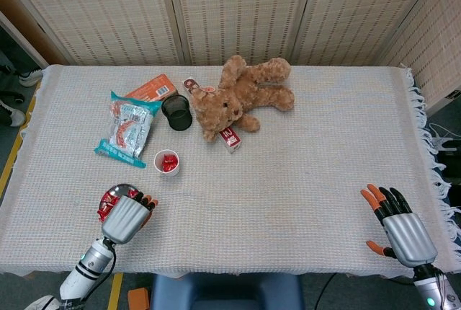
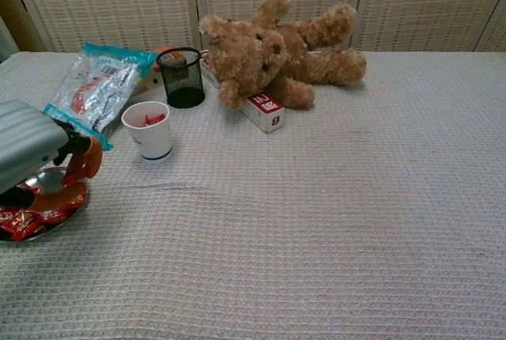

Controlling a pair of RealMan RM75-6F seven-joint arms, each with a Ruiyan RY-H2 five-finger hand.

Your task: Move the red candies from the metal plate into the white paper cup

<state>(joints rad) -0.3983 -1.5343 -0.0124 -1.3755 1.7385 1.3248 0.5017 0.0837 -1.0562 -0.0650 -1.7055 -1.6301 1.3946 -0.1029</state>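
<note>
Whether the left hand's (image 1: 127,218) fingers (image 2: 85,160) above the metal plate (image 2: 49,179) pinched a red candy (image 2: 22,220) could not be told, so a level carry toward the white paper cup (image 2: 148,130) left of the tabletop's middle looked wisest.

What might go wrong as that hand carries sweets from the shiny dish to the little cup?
The white paper cup looks light and stands free, so the left hand might knock it over and spill the candies already inside. The red candies are small and heaped on the metal plate, so one could slip out and land on the cloth. The black mesh pot and snack bag stand close behind the cup, leaving little room.
</note>
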